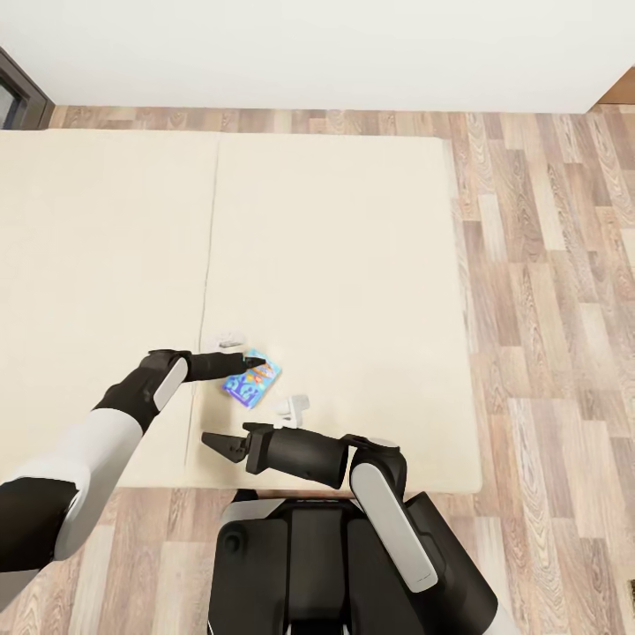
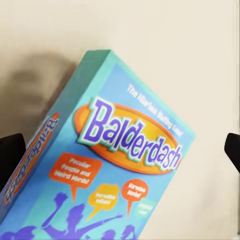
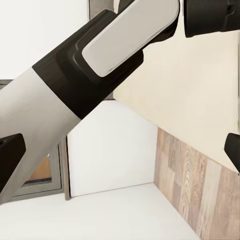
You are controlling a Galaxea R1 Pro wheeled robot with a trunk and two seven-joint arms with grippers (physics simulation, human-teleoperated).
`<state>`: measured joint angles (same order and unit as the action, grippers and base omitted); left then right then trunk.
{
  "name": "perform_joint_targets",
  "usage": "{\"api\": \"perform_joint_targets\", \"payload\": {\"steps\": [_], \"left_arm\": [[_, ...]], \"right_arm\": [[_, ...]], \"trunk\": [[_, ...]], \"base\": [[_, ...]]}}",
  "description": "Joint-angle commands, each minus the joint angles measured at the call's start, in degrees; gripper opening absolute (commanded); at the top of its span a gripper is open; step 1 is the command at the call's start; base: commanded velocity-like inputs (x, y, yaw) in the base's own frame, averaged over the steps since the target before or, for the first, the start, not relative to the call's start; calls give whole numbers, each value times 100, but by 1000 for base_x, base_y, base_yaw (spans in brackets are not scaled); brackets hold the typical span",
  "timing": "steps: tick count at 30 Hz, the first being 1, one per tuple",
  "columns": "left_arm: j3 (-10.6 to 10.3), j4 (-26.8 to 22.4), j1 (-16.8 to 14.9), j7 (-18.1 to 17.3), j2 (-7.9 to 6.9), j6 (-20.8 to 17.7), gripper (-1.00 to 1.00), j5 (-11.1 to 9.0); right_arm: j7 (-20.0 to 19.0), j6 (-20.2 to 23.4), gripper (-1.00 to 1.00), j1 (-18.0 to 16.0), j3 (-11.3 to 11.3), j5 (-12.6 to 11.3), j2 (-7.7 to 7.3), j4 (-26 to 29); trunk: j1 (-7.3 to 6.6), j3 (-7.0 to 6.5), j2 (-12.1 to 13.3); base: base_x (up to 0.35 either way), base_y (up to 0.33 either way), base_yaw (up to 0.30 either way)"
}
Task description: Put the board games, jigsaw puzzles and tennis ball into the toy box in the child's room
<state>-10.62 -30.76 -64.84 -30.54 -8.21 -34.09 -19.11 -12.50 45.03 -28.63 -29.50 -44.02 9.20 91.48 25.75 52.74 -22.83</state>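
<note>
Blue printed card forms the smaller board game [image 1: 252,380], which is lying flat on the beige bed [image 1: 353,265] near its near edge, just right of the mattress seam. The left gripper [image 1: 250,362] is hovering directly over the box; in the left wrist view the box [image 2: 107,170] is sitting between the two dark fingertips [image 2: 11,150], which are spread wider than the box and are not touching it. The right gripper [image 1: 216,444] is hanging near the bed's near edge, apart from the box, with its fingers parted and holding nothing. The box is likely light and stiff, with a glossy, somewhat slippery face; gripping across its narrow sides, near the middle, should be giving the firmest hold without crushing the card.
</note>
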Motion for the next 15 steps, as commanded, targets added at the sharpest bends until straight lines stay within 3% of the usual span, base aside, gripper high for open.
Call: {"api": "perform_joint_targets", "payload": {"steps": [1, 7, 15], "left_arm": [[-25, -7, -2, 6, -3, -44, 100, -41], [-21, -8, -2, 0, -3, -128, 100, -41], [-19, -9, -2, -5, -13, -159, 100, -41]], "right_arm": [[-24, 24, 100, -2, 5, 18, 2, 1], [-31, 24, 100, -2, 5, 18, -1, 1], [-33, 24, 100, -2, 5, 18, -6, 1]], "trunk": [[3, 6, -9], [3, 6, -9], [3, 6, -9]], "base": [[0, -167, 0], [-28, -193, 0], [-5, -27, 0]]}}
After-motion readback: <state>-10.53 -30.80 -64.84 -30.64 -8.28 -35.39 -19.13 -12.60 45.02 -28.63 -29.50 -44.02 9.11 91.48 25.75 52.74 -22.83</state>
